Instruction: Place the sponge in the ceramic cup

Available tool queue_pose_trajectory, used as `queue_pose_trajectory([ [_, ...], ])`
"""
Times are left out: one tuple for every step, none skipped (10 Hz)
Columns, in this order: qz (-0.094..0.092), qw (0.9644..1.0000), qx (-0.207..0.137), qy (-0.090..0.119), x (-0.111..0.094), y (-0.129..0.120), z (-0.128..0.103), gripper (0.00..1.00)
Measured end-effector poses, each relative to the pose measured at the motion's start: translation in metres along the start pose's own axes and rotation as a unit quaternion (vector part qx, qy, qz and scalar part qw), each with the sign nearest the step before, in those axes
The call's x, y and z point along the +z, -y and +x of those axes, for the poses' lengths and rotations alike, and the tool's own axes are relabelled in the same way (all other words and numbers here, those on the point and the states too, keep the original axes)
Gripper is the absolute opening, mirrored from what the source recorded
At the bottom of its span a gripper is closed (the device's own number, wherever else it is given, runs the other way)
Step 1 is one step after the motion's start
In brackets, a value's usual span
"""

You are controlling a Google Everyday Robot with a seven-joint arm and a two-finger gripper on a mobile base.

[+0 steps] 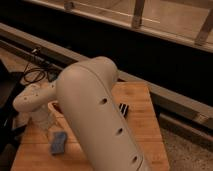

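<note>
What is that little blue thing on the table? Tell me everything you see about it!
It is the sponge, a small light-blue pad, roughly rectangular and soft-looking. It lies flat on the wooden table, in the lower left of the view, turned a bit slantwise. The gripper hangs just up and left of it; whether they touch cannot be told. The big white arm passes close by on the other side. Nothing lies on top of the sponge.
</note>
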Motion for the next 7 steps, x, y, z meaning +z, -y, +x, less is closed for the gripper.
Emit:
queue_pose_trajectory([
  [-0.001, 1.0, 0.008, 0.0, 0.006, 0.002, -0.001, 0.61],
  [-0.009, 0.9999, 0.014, 0.002, 0.013, 0.002, -0.002, 0.61],
  [-0.019, 0.9995, 0.025, 0.005, 0.019, 0.009, 0.0, 0.61],
  [-0.032, 0.9989, 0.034, 0.009, 0.025, 0.013, 0.001, 0.61],
  [-0.044, 0.9982, 0.038, 0.014, 0.03, 0.013, -0.001, 0.61],
  [-0.058, 0.9973, 0.042, 0.016, 0.038, 0.014, -0.001, 0.61],
  [-0.077, 0.9959, 0.045, 0.017, 0.044, 0.014, -0.002, 0.61],
])
